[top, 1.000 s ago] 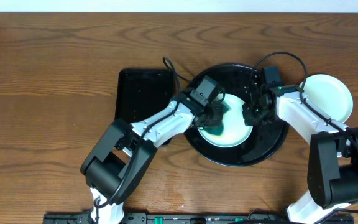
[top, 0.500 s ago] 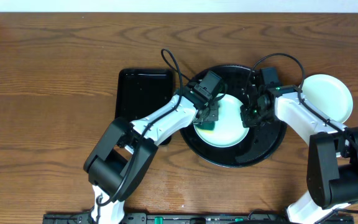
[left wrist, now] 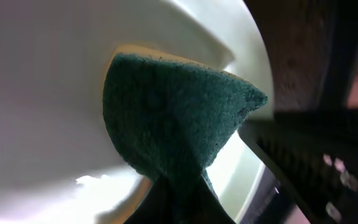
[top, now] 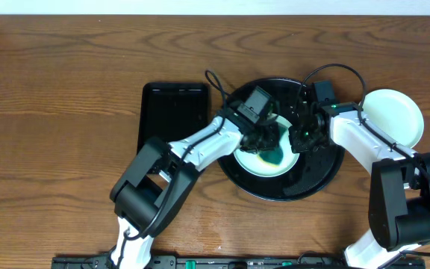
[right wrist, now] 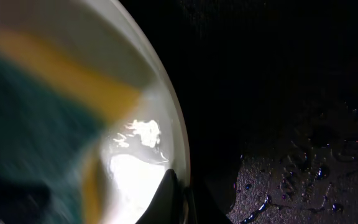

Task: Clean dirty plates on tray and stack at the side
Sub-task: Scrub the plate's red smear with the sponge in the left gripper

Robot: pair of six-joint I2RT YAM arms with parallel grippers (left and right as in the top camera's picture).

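Our left claw (top: pixel 263 139) clamps a sponge (left wrist: pixel 166 118) onto the flat-lying plate (top: pixel 254 164), our right claw (top: pixel 302 137) pinches its rim; wrist views reveal the sponge's yellow layer.

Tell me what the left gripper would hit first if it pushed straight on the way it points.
The plate. The left gripper points down at it, and the green sponge pinched in its tips looks pressed against the plate's surface, so hardly any travel seems left.
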